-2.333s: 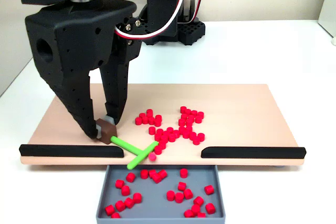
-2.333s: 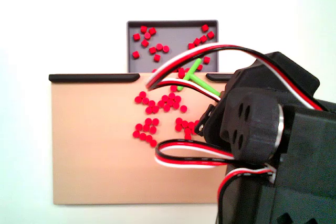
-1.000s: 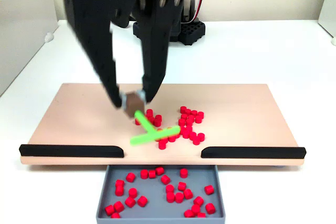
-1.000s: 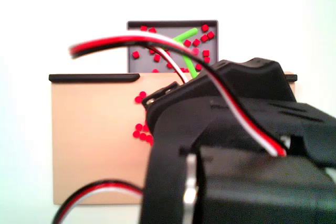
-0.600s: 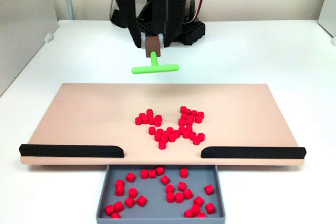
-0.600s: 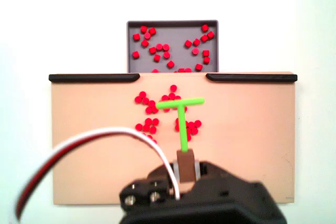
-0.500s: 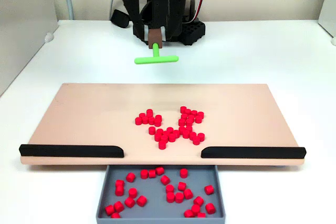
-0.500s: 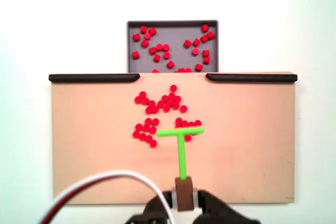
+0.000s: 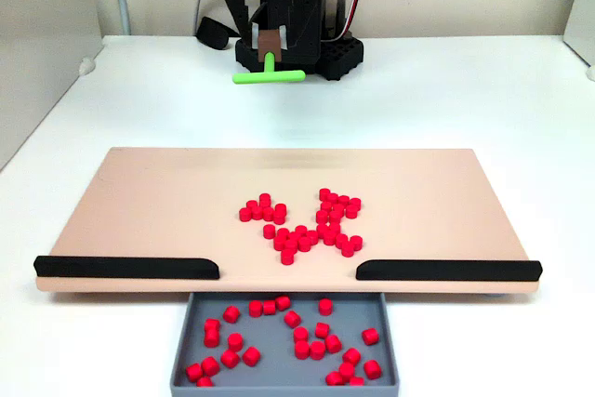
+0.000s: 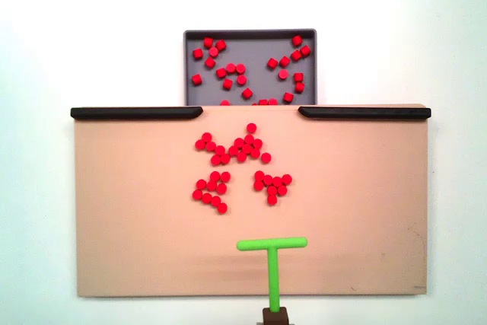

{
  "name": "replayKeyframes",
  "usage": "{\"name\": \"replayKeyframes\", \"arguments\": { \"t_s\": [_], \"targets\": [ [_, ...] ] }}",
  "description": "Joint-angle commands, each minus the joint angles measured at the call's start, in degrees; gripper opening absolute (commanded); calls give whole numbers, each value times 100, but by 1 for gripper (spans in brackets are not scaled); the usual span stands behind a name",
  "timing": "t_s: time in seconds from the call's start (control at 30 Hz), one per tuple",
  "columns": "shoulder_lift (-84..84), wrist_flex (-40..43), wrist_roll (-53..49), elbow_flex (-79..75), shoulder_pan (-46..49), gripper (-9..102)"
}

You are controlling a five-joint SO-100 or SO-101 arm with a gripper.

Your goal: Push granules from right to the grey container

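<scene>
In both fixed views, red granules lie in loose clusters (image 9: 291,244) (image 10: 240,144) on the middle of the tan board (image 9: 139,211) (image 10: 129,211). More granules (image 9: 302,348) (image 10: 230,68) lie in the grey container (image 9: 284,387) (image 10: 251,45), which sits against the board's edge in the gap between two black strips. My gripper (image 9: 270,44) hangs beyond the board's far edge, near the arm's base. It is shut on the brown handle of a green T-shaped stick (image 9: 268,76) (image 10: 272,264), which is held in the air well away from the granules.
Black strips (image 9: 125,267) (image 9: 448,270) line the board's container-side edge on both sides of the gap. The arm's black base (image 9: 335,53) stands behind the board. A grey panel (image 9: 37,44) rises at the left of the white table.
The gripper lifted the green stick from the board's edge by the container and drew it back past the far edge. A few granules dropped into the container early on; the rest have not moved.
</scene>
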Motion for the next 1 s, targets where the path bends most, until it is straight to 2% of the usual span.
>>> {"name": "replayKeyframes", "arguments": {
  "t_s": [0.0,0.97],
  "targets": [
    [141,0,9,-18,62,0],
    [-105,0,334,-18,-70,0]
  ]
}}
